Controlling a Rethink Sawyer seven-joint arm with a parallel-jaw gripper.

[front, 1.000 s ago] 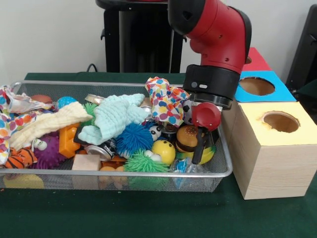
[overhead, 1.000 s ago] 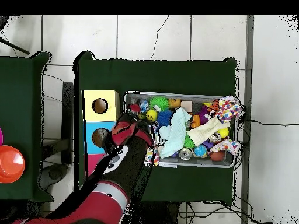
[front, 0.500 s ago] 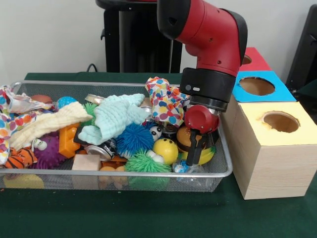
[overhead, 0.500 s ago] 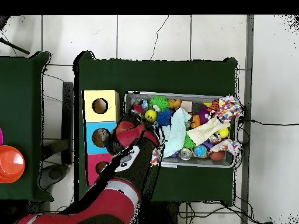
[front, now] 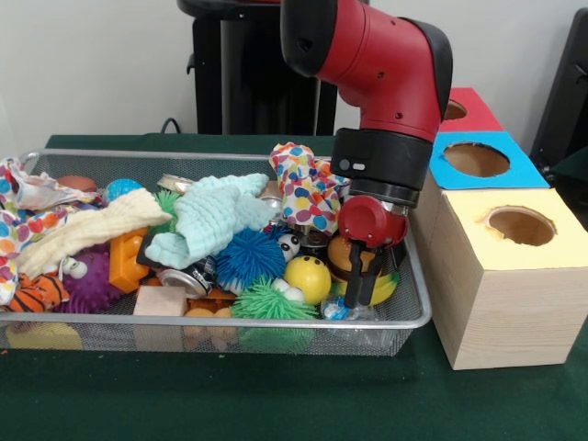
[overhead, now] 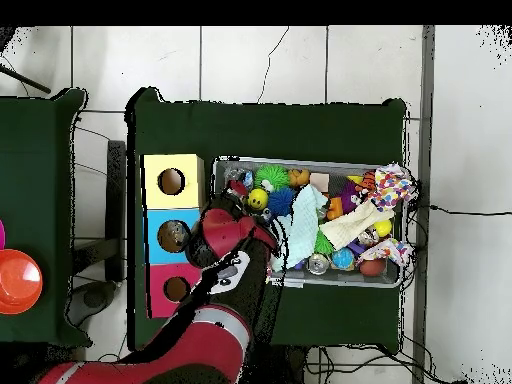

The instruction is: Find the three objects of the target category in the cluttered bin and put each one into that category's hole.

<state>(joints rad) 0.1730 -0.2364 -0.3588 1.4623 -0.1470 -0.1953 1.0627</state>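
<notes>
Tool (front: 358, 289) down in wire bin (front: 415, 303)

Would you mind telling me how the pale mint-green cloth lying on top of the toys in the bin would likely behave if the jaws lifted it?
The mint-green cloth looks floppy: it drapes in soft folds over the blue spiky ball, so it would probably sag and dangle from one pinch point. It seems light and unlikely to roll. Its trailing corners might drag neighbouring toys in the wire bin.

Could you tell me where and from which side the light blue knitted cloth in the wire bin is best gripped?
Pinch the light blue knitted cloth at its raised middle fold, coming straight down from above: it lies draped on top of the clutter, uncovered, and its soft bunched ridge probably suits a pincer.
</notes>
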